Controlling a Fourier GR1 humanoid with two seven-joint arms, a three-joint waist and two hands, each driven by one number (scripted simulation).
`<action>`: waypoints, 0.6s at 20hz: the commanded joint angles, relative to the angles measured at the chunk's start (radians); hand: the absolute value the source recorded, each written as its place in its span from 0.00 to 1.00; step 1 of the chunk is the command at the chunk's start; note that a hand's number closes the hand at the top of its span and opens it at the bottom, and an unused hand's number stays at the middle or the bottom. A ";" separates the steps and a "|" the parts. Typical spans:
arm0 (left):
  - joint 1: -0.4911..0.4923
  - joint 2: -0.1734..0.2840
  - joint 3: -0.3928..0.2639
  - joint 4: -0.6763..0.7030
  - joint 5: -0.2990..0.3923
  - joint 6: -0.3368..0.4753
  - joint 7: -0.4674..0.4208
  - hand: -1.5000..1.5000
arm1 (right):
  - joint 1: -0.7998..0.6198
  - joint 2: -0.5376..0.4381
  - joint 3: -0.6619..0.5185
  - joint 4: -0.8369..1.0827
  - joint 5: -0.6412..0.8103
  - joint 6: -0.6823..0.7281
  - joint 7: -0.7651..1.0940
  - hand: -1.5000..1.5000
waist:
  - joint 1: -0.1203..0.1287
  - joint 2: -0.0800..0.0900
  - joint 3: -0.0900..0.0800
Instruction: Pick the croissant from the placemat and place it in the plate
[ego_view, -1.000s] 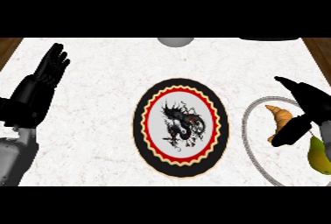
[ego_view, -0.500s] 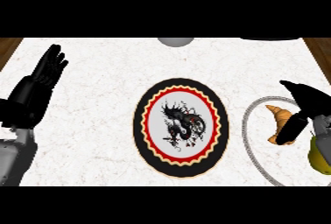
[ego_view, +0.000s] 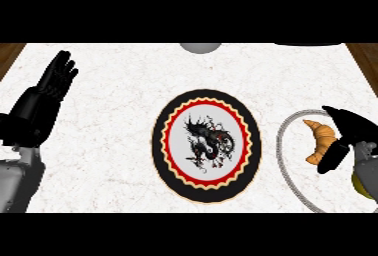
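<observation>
While my right hand (ego_view: 347, 137) is open beside croissant (ego_view: 322, 141) on placemat (ego_view: 284, 150) at counter's right edge, ready for grasping, left hand (ego_view: 40, 102) rests fingers straight, left edge; plate (ego_view: 207, 145) centre.

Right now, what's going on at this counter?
The right hand is at the counter's right side with its fingers open beside the croissant, which sits inside the rim of the placemat. The round plate in the middle has nothing on it. The left hand rests open at the left edge, fingers up. So the croissant is still on the placemat, not yet picked up.
</observation>
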 joint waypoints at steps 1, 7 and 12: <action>0.028 -0.056 -0.018 -0.074 -0.057 0.041 0.051 0.50 | 0.029 -0.005 -0.045 -0.022 0.015 0.066 -0.038 0.00 | -0.001 -0.002 0.000; -0.053 -0.067 0.019 0.015 -0.076 -0.018 0.037 0.50 | -0.033 0.085 -0.066 0.193 0.107 0.026 -0.123 0.00 | 0.001 0.000 0.000; 0.010 -0.091 0.031 -0.059 -0.085 -0.012 0.045 0.50 | -0.063 0.087 -0.055 0.304 0.202 0.008 -0.158 0.00 | 0.006 0.000 0.000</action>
